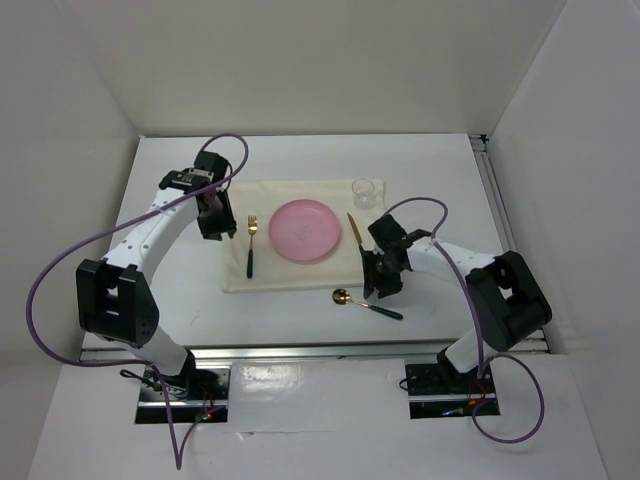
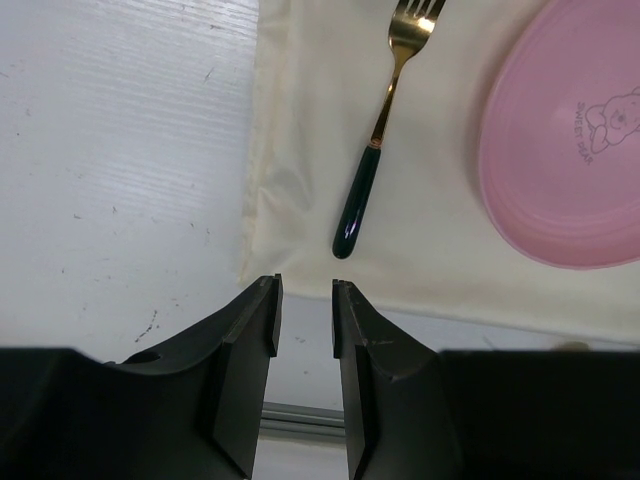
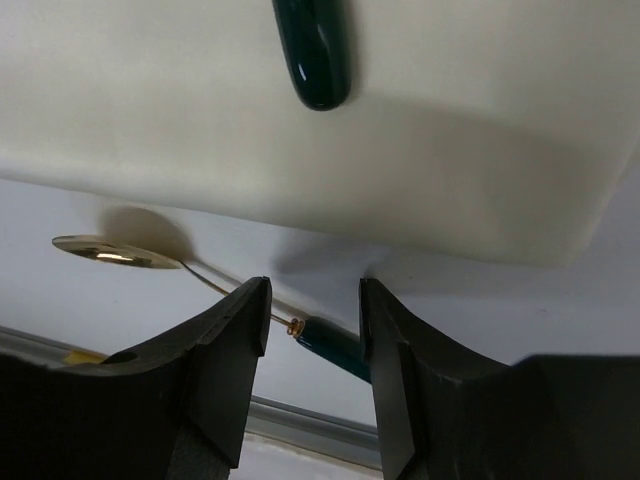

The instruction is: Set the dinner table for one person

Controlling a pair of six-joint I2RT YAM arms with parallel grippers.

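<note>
White walls stand around a plain white table (image 1: 300,318), hard and flat, which carries everything. My right hand (image 3: 312,292) hangs low over its near edge, toward the right corner, with the fingers about half apart and holding nothing. Between them lies the spoon (image 1: 372,308), on the bare table just beside the placemat (image 2: 300,120). I judge the spoon to be light and stiff, but thin and smooth against a hard surface, so it may slip. The thicker green handle, just behind the gold neck, seems the best place to take it. The knife (image 1: 355,230), plate (image 2: 560,150) and fork (image 2: 365,190) lie on the placemat, and the glass (image 1: 367,190) stands toward the far edge. My left hand (image 2: 303,292), open only a little and empty, hovers near the fork, toward the left edge.
</note>
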